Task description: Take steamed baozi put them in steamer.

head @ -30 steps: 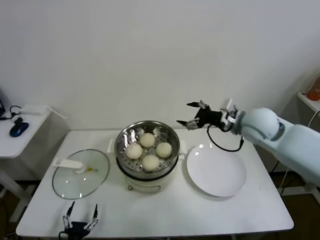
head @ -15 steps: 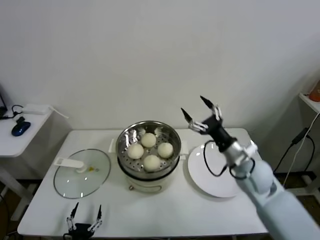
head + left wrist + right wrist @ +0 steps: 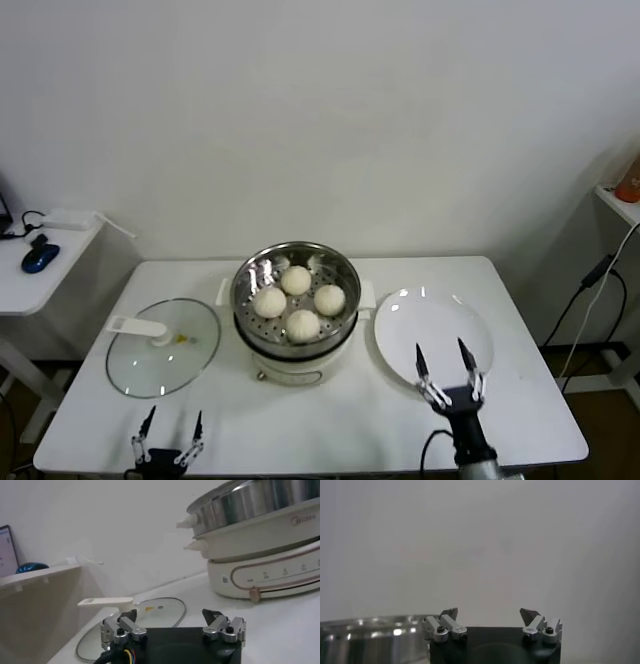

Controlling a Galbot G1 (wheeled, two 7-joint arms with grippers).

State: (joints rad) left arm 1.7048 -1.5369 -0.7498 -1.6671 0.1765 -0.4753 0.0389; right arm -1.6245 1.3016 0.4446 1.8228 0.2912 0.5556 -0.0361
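Both sets of jaws stand spread apart with nothing between them. High above the near part of the white desk (image 3: 340, 420), the right gripper (image 3: 447, 362) points its two dark-tipped fingers upward, just in front of the near rim of the flat round white plate (image 3: 400, 322), which carries nothing. Its wrist view shows the same wide gap between the fingers, with a bare pale wall behind and a sliver of shiny metal rim off to one side.

On the other side, the left gripper (image 3: 169, 430) is parked at the near corner of the desk, its fingers likewise parted. Just beyond it lies the round glass lid (image 3: 190, 362) with a white handle, flat on the desk; the left wrist view shows that lid close ahead of the jaws and the cooker rising behind it.

Between the two grippers and farther back stands the round shiny stainless-steel steamer (image 3: 250, 278) on its cream-white electric base, with the lid on the left gripper's side and the plate on the right gripper's side. Inside it, on the perforated floor, sit the four small off-white steamed baozi (image 3: 302, 324), grouped in a loose diamond near the middle, close to one another. Both grippers are well apart from the steamer.

A small blue computer mouse (image 3: 38, 258) rests on a white side table beyond the left gripper.
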